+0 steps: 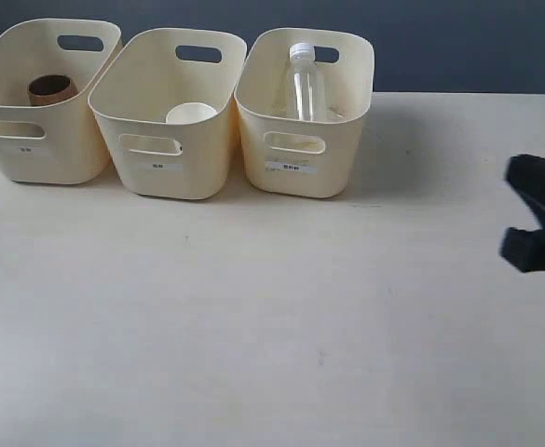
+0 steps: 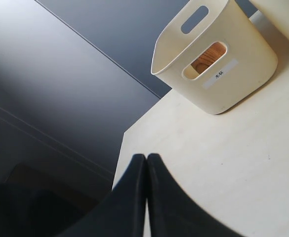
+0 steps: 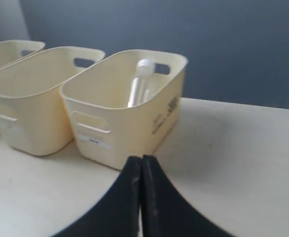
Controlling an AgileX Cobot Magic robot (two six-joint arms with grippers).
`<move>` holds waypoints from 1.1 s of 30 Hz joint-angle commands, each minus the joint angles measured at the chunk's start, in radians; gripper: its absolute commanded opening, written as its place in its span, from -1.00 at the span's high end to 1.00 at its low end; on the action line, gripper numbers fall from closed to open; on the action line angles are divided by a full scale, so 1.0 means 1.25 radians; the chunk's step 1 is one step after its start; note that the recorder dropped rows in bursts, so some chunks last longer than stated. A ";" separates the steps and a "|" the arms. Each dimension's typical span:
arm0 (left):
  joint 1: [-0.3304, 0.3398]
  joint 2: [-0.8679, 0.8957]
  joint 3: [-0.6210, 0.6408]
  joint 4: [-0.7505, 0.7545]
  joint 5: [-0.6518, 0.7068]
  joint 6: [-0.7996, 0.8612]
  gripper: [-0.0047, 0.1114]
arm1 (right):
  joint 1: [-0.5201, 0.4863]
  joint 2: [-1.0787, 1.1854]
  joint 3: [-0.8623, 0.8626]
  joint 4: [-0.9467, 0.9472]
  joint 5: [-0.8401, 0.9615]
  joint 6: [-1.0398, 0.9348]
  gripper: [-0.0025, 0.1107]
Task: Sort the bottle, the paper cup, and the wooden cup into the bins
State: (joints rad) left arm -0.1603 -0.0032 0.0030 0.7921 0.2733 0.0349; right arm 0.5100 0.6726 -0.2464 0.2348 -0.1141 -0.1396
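Three cream bins stand in a row at the back of the table. Inside the left bin [image 1: 44, 154] sits the wooden cup [image 1: 52, 89], which also shows through a handle cutout [image 2: 208, 57]. The paper cup's white rim [image 1: 190, 114] shows in the middle bin [image 1: 174, 177]. The clear bottle [image 1: 303, 84] stands upright in the right bin [image 1: 300, 177], white cap up, and appears again in the right wrist view [image 3: 139, 84]. My right gripper [image 3: 142, 158] is shut and empty, short of the right bin. My left gripper [image 2: 146, 155] is shut and empty, near the table's left edge.
The pale table [image 1: 253, 326] stretches in front of the bins. A black part of the right arm [image 1: 538, 214] sits at the far right edge. The left wrist view shows the table's edge [image 2: 127, 143] with dark floor beyond. A dark blue wall stands behind the bins.
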 commanded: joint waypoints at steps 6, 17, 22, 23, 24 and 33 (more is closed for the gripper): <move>-0.002 0.003 -0.002 0.002 -0.010 -0.007 0.92 | -0.266 -0.344 0.090 -0.043 0.214 -0.020 0.97; -0.002 0.003 -0.002 0.002 -0.010 -0.007 0.92 | -0.424 -0.538 0.113 -0.033 0.349 -0.080 0.97; -0.002 0.003 -0.002 0.002 -0.010 -0.007 0.92 | -0.424 -0.538 0.113 -0.031 0.343 -0.080 0.97; -0.002 0.003 -0.002 0.002 -0.010 -0.007 0.92 | -0.424 -0.538 0.113 -0.031 0.344 -0.080 0.97; -0.002 0.003 -0.002 0.002 -0.010 -0.007 0.92 | -0.424 -0.538 0.113 -0.031 0.342 -0.080 0.97; -0.002 0.003 -0.002 0.002 -0.010 -0.007 0.92 | -0.424 -0.538 0.197 -0.050 0.194 -0.070 0.97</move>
State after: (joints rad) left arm -0.1603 -0.0032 0.0030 0.7921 0.2733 0.0349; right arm -0.0153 0.0039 -0.0070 0.1897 0.1662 -0.2325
